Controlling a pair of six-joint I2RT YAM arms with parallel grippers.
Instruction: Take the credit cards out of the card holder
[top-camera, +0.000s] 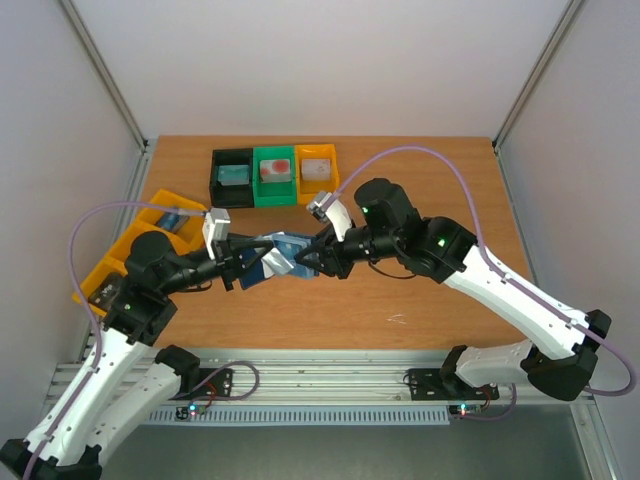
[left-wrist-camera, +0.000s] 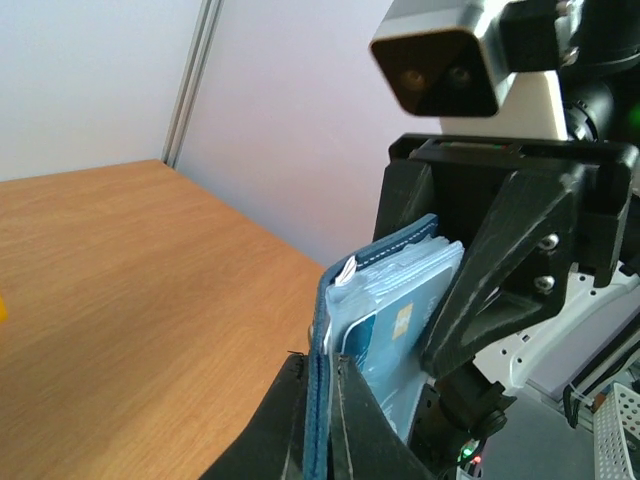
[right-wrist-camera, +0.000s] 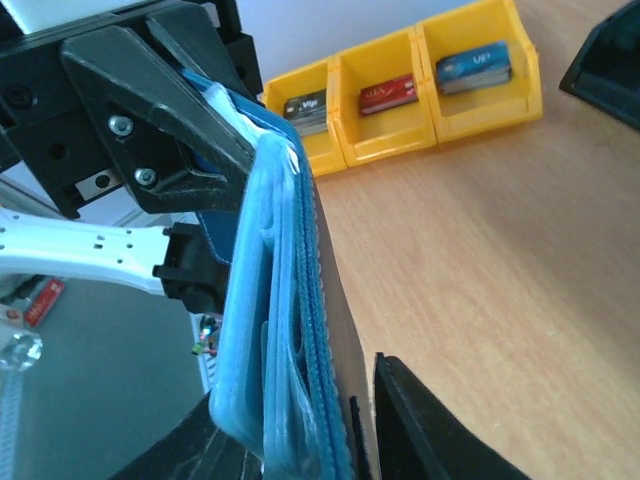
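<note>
Only blurred lettering on binned cards (right-wrist-camera: 472, 68)

This is looking like a robotics lab, not a home: a white left arm (top-camera: 110, 360) and right arm (top-camera: 510, 285) are standing bolted to a slotted metal rail (top-camera: 330, 385) on the near side of the left pincer (top-camera: 245, 268) and right pincer (top-camera: 305, 262), trailing purple cables (top-camera: 425, 149). Plain white panels (top-camera: 300, 60) in metal posts (top-camera: 110, 80) are closing in the wooden table (top-camera: 430, 200) beyond both pincers. Small plastic sorting bins (top-camera: 273, 152) are sitting just past them, with yellow bins (top-camera: 100, 270) lying outward of the left pincer.
</note>
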